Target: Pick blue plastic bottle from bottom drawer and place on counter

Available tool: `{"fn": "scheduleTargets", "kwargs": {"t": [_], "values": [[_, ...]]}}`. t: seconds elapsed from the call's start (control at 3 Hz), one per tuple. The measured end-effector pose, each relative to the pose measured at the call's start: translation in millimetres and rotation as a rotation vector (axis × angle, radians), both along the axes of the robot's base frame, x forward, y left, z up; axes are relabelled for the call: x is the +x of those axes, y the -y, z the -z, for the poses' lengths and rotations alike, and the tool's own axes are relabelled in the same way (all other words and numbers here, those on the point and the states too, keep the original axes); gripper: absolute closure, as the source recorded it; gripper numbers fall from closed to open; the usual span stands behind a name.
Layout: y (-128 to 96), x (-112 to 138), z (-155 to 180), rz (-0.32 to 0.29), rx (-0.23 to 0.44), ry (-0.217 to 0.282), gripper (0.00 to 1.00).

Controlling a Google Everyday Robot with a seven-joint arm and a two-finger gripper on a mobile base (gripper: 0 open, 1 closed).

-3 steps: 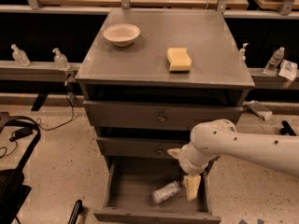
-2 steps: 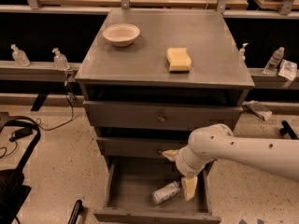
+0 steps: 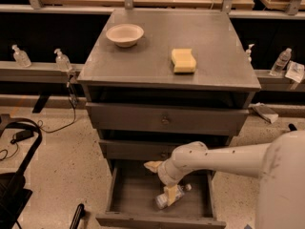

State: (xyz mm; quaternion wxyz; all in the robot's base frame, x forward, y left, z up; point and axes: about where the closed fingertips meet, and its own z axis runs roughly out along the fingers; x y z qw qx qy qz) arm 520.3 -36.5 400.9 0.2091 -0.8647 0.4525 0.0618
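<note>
The blue plastic bottle (image 3: 162,202) lies on its side on the floor of the open bottom drawer (image 3: 128,199), cap pointing right. My gripper (image 3: 162,180) reaches down into the drawer from the right on a white arm. It is open, with one yellowish finger (image 3: 170,193) lying over the bottle's middle and the other up at the drawer's back left. The bottle rests on the drawer floor. The grey counter (image 3: 214,46) forms the cabinet top above.
A white bowl (image 3: 124,34) and a yellow sponge (image 3: 183,60) sit on the counter. Two shallower closed drawers (image 3: 164,120) are above the open one. Pump dispensers (image 3: 62,60) and a small water bottle (image 3: 279,62) stand on side ledges. Cables and a black frame lie on the floor at left.
My gripper has moved left and lower in the drawer, so its lower finger now overlaps the bottle. The bottle has not moved.
</note>
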Motion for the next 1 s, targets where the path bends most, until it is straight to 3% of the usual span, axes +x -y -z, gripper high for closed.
{"fn": "scheduleTargets", "kwargs": {"t": [0.33,0.67,1.0], "values": [[-10.7,-1.8,26.5,0.001,0.019,-0.037,0.00],[-10.6,-1.4,25.2,0.000,0.018,-0.035,0.00],[-12.9,1.2,50.7,0.001,-0.017,-0.066,0.00]]}}
